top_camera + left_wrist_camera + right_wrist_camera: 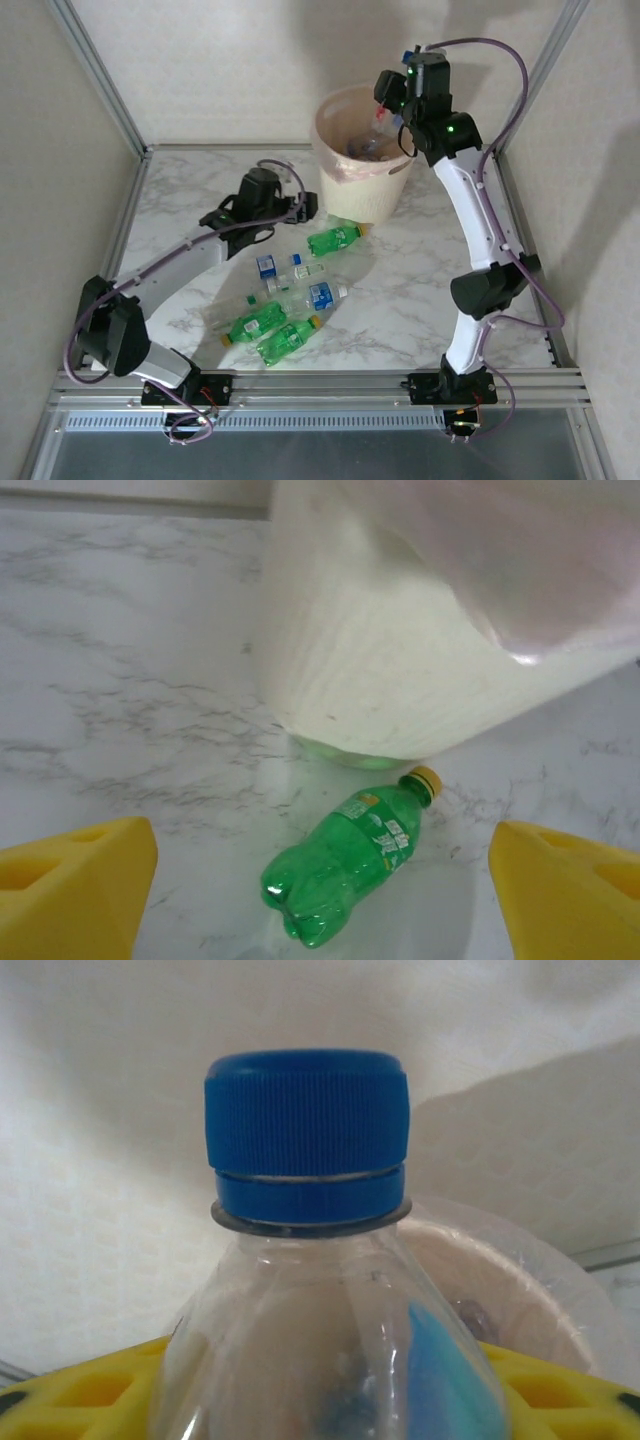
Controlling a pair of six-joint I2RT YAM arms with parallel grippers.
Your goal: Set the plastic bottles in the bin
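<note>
Tapering cream bin, lobed green bottle beside.

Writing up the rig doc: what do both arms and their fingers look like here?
Both arms match: the left arm and right arm have glossy white links between chunky black joint housings, with a thin purple cable looping alongside each. Green indicator lights glow on the right arm's joints. The fingers are bright yellow blocks with moulded recesses.

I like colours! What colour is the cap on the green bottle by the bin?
Yellow cap, best in the left wrist view.
</note>
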